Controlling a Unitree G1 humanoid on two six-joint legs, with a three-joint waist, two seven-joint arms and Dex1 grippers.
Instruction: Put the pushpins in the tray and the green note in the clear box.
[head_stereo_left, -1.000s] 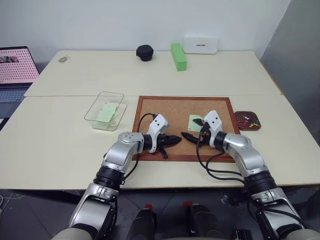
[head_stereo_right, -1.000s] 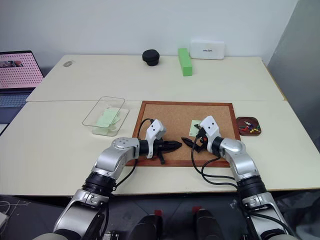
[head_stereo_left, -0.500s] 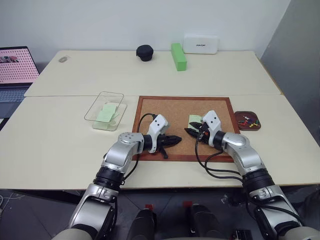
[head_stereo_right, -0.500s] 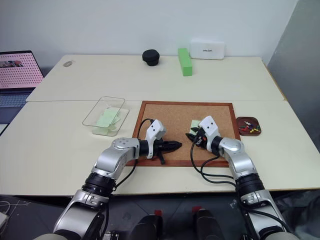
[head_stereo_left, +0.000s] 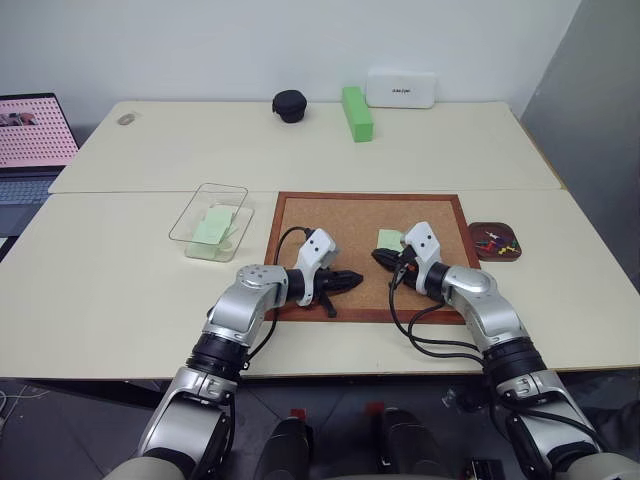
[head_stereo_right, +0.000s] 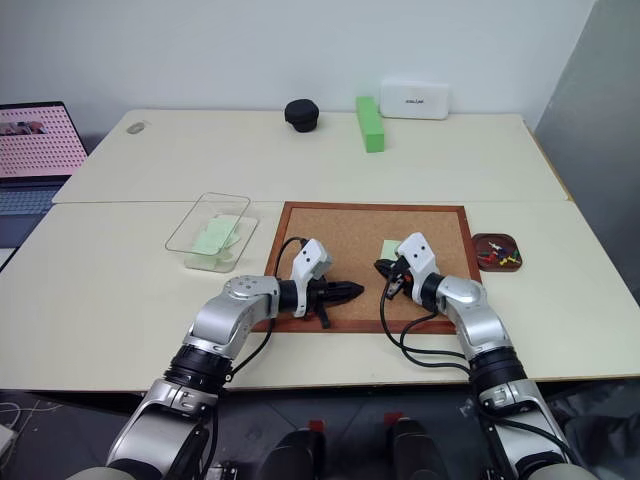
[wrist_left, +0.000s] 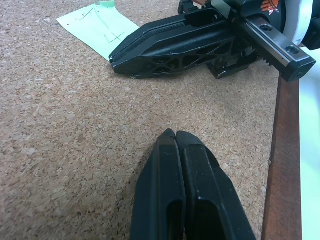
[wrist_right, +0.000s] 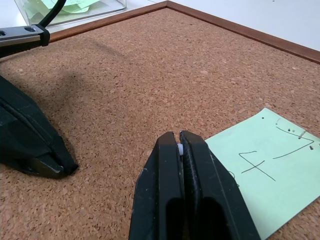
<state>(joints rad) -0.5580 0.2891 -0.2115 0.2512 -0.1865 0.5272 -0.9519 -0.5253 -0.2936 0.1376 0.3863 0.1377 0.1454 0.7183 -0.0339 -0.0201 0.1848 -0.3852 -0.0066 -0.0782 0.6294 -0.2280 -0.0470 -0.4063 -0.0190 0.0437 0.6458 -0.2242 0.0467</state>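
**Both claws pinched together over cork board, R claw at green note's corner**

R claw (wrist_right: 179, 145) is sitting w/ fingers pressed together at the near corner of the green note (wrist_right: 267, 162); a small white bit is showing between the tips, can't tell what it is. Note is lying flat on the cork board (head_stereo_left: 340, 225), in its R half, handwritten "4" facing up. L claw (wrist_left: 175, 137) is also pressed together, holding nothing, tips resting low over bare cork near the board's front edge. The two claws are pointing at each other, near but apart, both over the board.

Clear box (head_stereo_left: 210, 222) is standing on the tabletop (head_stereo_left: 120, 290) just L of the board, w/ pale-green slips already lying inside. Tray (head_stereo_left: 496, 242) is sitting just R of the board, w/ pushpins (head_stereo_left: 492, 241) (red, yellow heads) inside it.

At far side of tabletop: black round object (head_stereo_left: 290, 105), bright-green block (head_stereo_left: 356, 112), white box (head_stereo_left: 401, 88). Laptop (head_stereo_left: 30, 140) is showing at L edge, screen lit.
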